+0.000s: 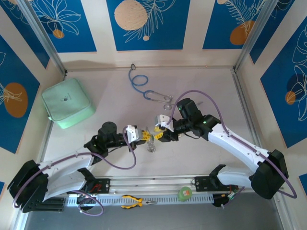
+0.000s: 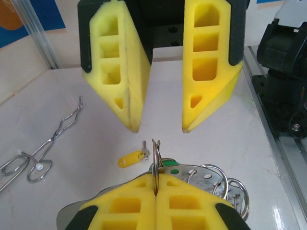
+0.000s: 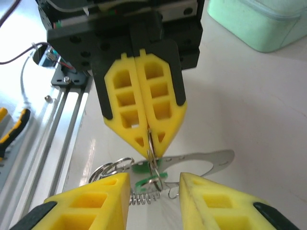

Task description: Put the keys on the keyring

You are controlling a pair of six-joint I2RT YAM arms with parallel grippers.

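Firmly clenched, the left fingers (image 2: 141,189) pinch a thin ring of the keyring (image 2: 199,173) at their tips, the green key (image 3: 140,167) just beneath it, while the right fingers (image 2: 127,86) facing them stand released and empty, the yellow key (image 2: 132,159) lying on the desk (image 2: 96,187) well below the left tips.

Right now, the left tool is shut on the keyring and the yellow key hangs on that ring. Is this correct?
Not quite. The left tool is shut on the keyring, but the yellow key does not hang on it. In the left wrist view the key lies on the table, apart from the ring.
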